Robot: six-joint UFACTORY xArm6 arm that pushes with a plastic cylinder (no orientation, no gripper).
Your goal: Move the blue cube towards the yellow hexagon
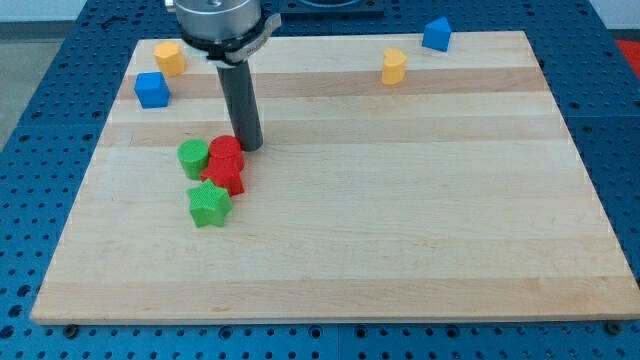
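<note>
Rod, dark and straight, is standing in for any tool with jaws, so it is holding nothing; my tip [250,147] is resting on the tabletop [400,220] just right of the red cylinder [226,153]. The blue cube [151,89] is sitting at the upper left, untouched, with the yellow hexagon [169,57] just above it. A green cylinder [193,156], red star [225,178] and green star [209,204] are clustering below my tip. Another yellow block [394,66] and a blue block [436,34] are lying at the upper right.

wooden board [400,220], eight small coloured blocks
</note>
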